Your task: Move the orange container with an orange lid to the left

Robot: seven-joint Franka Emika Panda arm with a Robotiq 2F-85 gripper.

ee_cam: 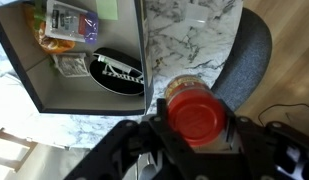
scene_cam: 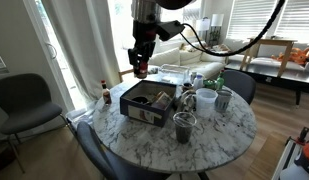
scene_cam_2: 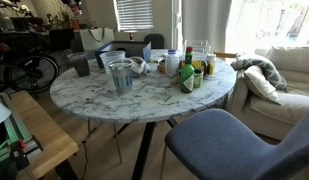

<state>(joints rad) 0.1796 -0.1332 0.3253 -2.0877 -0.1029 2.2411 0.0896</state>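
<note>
The orange container with an orange lid (ee_cam: pixel 197 112) is a small round tub, seen lid-on in the wrist view. My gripper (ee_cam: pixel 197 128) is shut on it, one finger on each side. In an exterior view the gripper (scene_cam: pixel 141 62) holds the tub (scene_cam: pixel 141 71) in the air above the far left edge of the round marble table (scene_cam: pixel 209 140), over the back corner of a dark open box (scene_cam: pixel 147 101). I just see the tub and the gripper at the top edge of the exterior view taken from the table's side.
The box (ee_cam: pixel 54 75) holds snack packets and a black oval item. A dark bottle with a red cap (scene_cam: pixel 105 92) stands at the table's left edge. Cups (scene_cam: pixel 184 127) (scene_cam: pixel 206 99) and bottles (scene_cam_2: pixel 189 70) crowd the right half. Chairs (scene_cam: pixel 19 100) (scene_cam_2: pixel 229 140) surround the table.
</note>
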